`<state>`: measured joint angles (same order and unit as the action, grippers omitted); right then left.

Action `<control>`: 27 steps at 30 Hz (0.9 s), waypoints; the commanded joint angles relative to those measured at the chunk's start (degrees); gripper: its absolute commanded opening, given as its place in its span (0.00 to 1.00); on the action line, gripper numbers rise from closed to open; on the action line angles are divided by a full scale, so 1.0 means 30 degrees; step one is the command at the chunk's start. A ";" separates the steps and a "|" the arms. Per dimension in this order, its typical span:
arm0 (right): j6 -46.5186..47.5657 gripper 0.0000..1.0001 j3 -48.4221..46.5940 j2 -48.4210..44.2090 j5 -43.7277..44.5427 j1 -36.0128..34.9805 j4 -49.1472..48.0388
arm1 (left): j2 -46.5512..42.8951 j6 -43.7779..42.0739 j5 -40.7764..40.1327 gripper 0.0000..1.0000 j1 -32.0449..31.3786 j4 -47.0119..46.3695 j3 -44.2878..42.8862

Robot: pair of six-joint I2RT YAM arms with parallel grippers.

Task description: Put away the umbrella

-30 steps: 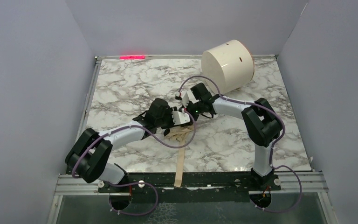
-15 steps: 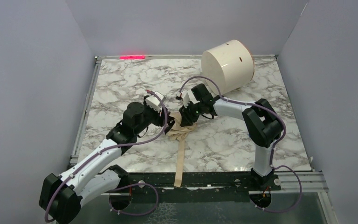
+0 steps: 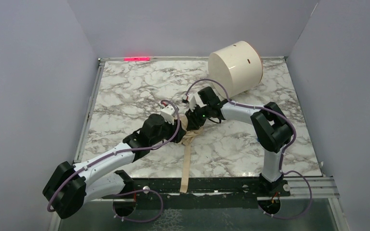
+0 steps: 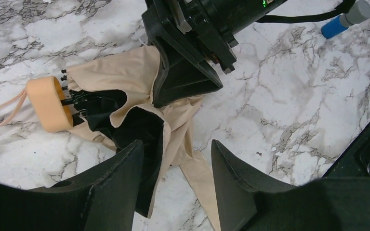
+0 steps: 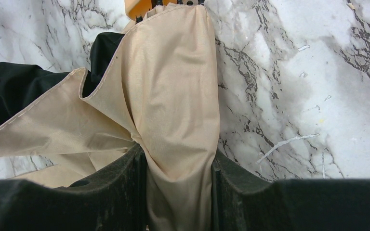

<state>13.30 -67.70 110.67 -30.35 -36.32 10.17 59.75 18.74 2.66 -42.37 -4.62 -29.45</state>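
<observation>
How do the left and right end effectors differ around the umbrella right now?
The right end effector is clamped on the umbrella's beige fabric; the left end effector is open, gripping nothing. The right one pinches the bundle's middle; the left one is over loose folds beside it. Both point down at the umbrella.
</observation>
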 commanded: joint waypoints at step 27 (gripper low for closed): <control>0.0108 0.10 0.0800 0.0457 0.2267 0.0060 0.1662 | 0.1020 -0.1435 -0.8083 0.45 -0.3894 0.2655 -0.0369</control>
<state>12.86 -67.55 110.54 -30.24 -36.34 10.00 62.96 15.18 -19.79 -53.71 2.96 -29.56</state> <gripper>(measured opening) 0.436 0.480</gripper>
